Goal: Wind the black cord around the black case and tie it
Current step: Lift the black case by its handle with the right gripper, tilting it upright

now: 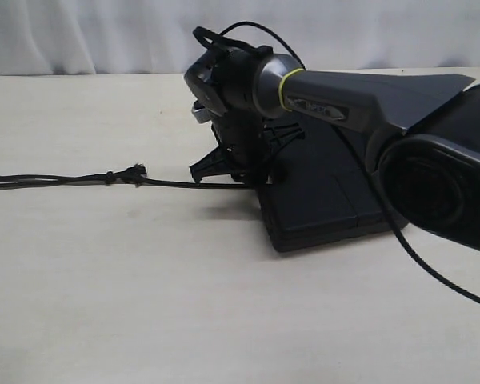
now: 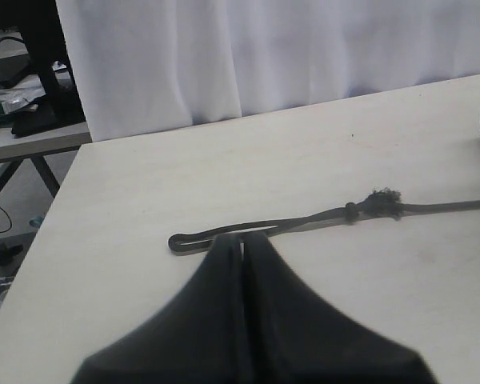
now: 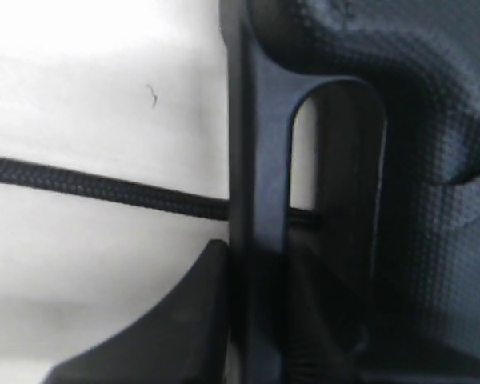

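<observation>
Flat on the pale surface, right of centre: the black case. The right jaws grip its handle bar, one finger outside, the other in the cut-out. The black cord runs along the surface from a looped end, past a frayed knot, then under the handle. The left jaws are closed, fingertips clear of the cord.

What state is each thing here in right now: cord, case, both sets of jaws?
Case: closed, flat on the table.
Cord: knotted, stretched along the table, running under the case's handle, not wrapped.
Left jaws: shut.
Right jaws: closed on the case's handle.
</observation>
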You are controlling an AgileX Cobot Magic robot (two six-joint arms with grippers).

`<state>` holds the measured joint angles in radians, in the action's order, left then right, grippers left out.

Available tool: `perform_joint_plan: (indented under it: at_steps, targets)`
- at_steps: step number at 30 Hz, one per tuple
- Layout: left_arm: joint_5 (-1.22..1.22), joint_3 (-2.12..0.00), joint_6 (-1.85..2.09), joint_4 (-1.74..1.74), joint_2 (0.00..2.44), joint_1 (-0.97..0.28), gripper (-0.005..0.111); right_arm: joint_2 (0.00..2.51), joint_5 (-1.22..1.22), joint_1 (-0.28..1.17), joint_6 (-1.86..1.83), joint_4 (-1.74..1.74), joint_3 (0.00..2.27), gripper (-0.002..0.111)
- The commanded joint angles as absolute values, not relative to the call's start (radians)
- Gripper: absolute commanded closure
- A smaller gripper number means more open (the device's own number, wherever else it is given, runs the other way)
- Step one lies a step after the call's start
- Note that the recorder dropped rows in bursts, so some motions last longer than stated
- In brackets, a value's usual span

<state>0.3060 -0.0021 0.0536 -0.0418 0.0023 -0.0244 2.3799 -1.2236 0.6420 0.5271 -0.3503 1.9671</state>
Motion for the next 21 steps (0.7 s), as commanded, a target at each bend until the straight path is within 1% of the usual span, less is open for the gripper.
perform_joint_plan:
  at_steps: [1,7,12,17,21]
  targets:
    - [0.304,0.0,0.053,-0.04,0.0,-0.023,0.107,2.305,-1.221,0.642,0.467,-0.338,1.976,0.104]
    - [0.304,0.0,0.053,-0.04,0.0,-0.023,0.107,2.236,-1.221,0.626,0.388,-0.245,1.976,0.104]
    - [0.304,0.0,0.053,-0.04,0.0,-0.023,0.107,2.141,-1.221,0.583,0.317,-0.12,1.976,0.104]
    - [0.304,0.0,0.053,-0.04,0.0,-0.023,0.107,2.043,-1.221,0.508,0.265,-0.012,1.976,0.104]
    - [0.304,0.0,0.053,-0.04,0.0,-0.023,0.107,1.988,-1.221,0.443,0.156,0.194,1.976,0.104]
